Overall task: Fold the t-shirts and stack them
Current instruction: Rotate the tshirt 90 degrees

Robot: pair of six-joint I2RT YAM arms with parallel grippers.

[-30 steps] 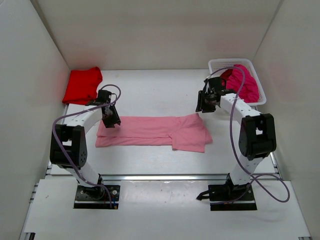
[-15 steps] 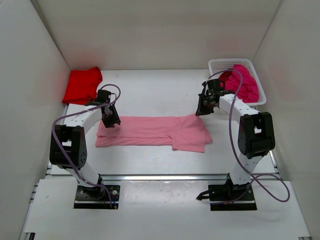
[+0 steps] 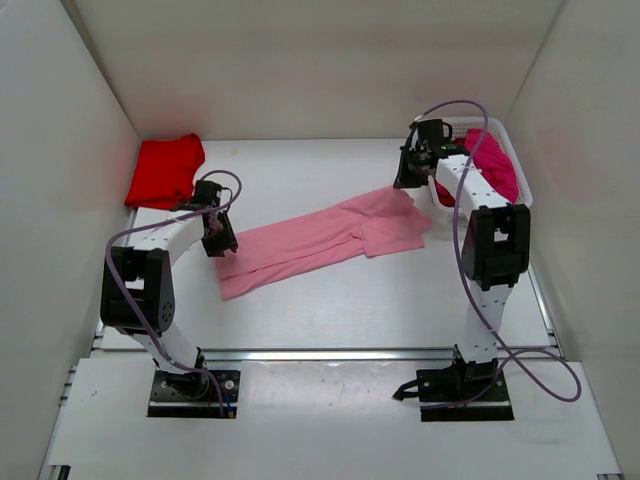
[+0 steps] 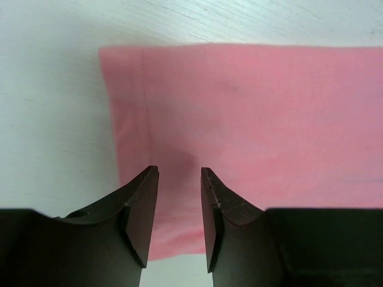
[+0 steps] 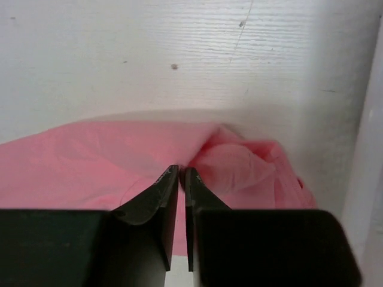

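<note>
The light pink t-shirt (image 3: 320,238) lies slanted across the table, from the near left up to the far right. My right gripper (image 3: 405,183) is shut on its far right end, close beside the basket. In the right wrist view (image 5: 182,169) the fingers pinch a bunched fold of pink cloth (image 5: 90,161). My left gripper (image 3: 224,245) is open over the shirt's left end. In the left wrist view (image 4: 179,170) its jaws stand apart above the flat pink cloth (image 4: 251,107), near its hemmed edge. The bright red t-shirt (image 3: 165,170) lies at the far left.
A white mesh basket (image 3: 440,125) at the far right holds magenta t-shirts (image 3: 495,165). White walls close in the left, back and right sides. The basket's white wall (image 5: 368,149) shows at the right edge of the right wrist view.
My right gripper has moved back and up towards the basket, dragging the pink t-shirt's right end with it. The shirt has swung from level to slanted. My left gripper has stayed in place.
</note>
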